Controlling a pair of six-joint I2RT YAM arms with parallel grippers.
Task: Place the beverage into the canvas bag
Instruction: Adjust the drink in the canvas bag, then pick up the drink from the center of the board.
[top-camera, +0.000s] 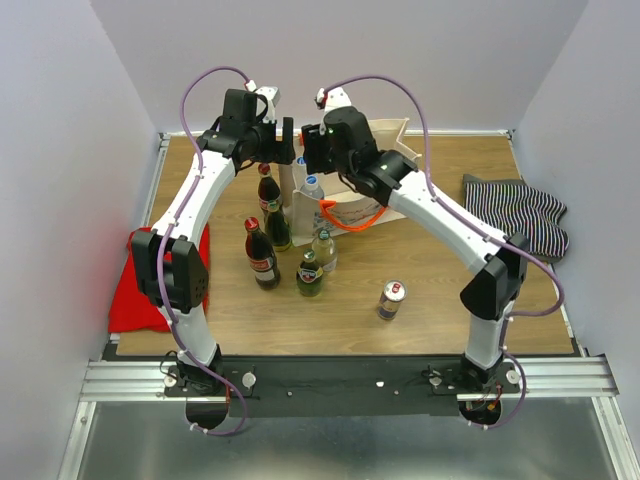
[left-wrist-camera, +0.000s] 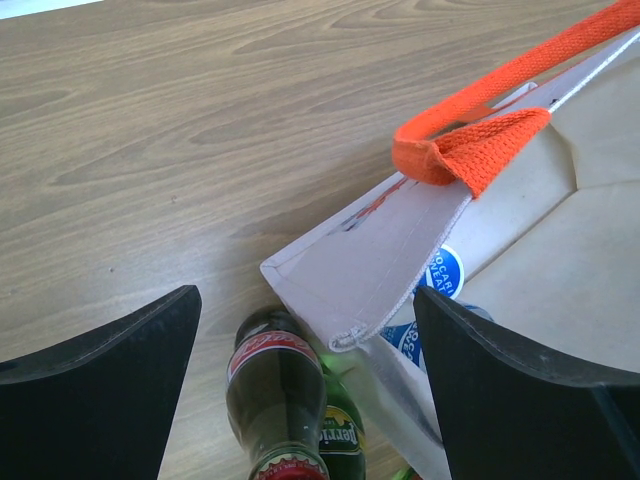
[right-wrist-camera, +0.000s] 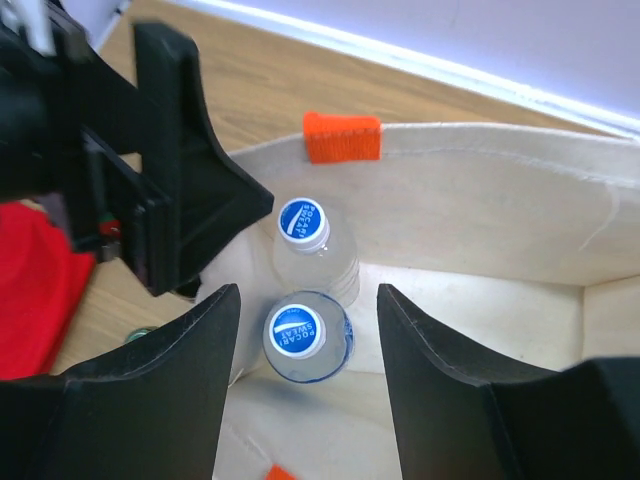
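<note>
Above the canvas bag (right-wrist-camera: 500, 200), the right gripper (right-wrist-camera: 308, 290) is spread over a blue-capped bottle (right-wrist-camera: 307, 340).

Its fingers are well above the clear bottle, touching nothing. The bottle's base is hidden beneath its own shoulders. A second capped bottle (right-wrist-camera: 305, 225) stands just beyond it, near the orange tab (right-wrist-camera: 342, 137) on the rim. The left gripper (left-wrist-camera: 307, 291), fingers also wide and holding nothing, hangs over the bag's left corner and blocks much of the right wrist's view leftward. Below it a cola bottle (left-wrist-camera: 275, 390) and a green bottle (left-wrist-camera: 340, 430) stand just outside the bag wall, cut off by the frame edge. Farther out are a can (top-camera: 391, 299) near right, a red cloth (top-camera: 140, 290) at left and a striped cloth (top-camera: 520, 212) at right.
</note>
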